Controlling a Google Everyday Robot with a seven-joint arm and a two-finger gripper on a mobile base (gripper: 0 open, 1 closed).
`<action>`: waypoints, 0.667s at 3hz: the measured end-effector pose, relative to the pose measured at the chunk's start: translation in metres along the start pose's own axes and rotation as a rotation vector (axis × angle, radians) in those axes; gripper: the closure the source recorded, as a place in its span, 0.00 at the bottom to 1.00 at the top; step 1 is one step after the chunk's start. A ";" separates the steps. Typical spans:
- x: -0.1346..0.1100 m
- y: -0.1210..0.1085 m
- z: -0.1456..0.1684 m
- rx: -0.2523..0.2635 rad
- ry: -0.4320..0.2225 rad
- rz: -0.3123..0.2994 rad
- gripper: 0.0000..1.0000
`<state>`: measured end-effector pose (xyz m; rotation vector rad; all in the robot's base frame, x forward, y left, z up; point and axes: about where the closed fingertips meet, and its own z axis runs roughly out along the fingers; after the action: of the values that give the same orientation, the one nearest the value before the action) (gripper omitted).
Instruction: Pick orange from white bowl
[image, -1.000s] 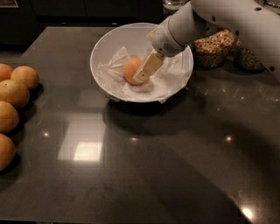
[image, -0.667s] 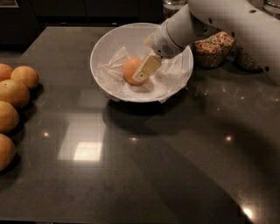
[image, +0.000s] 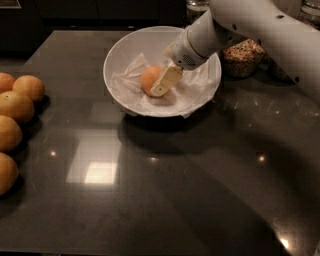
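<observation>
Paper (image: 125, 89), white and crumpled, lines the bowl (image: 119, 54), and on it lies the orange (image: 149, 79), a little left of the bowl's middle and the only fruit inside. It rests on the paper, not lifted. The gripper (image: 161, 86) reaches down into the bowl from its upper right and its pale tip lies against the orange's right side, touching the skin. Whether the jaws are apart or clamped on the orange cannot be told, since the far side of the fruit is hidden. The white arm (image: 250, 25) crosses above the bowl's right rim and runs off toward the upper right.

The bowl stands on a dark, glossy counter (image: 175, 195). Just right of the bowl, near its rim, is a glass jar (image: 243, 54) holding mixed grains, partly covered by the arm. Well left of the bowl, five yellower fruits (image: 16, 106) sit close together in a loose column; some are cut off by the picture's edge. Pieces of paper poke out past the bowl's near rim.
</observation>
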<state>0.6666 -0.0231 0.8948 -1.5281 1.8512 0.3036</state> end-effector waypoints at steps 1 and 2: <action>0.003 0.000 0.013 -0.023 0.011 0.004 0.18; 0.007 0.002 0.025 -0.046 0.023 0.011 0.19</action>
<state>0.6739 -0.0129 0.8715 -1.5579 1.8830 0.3372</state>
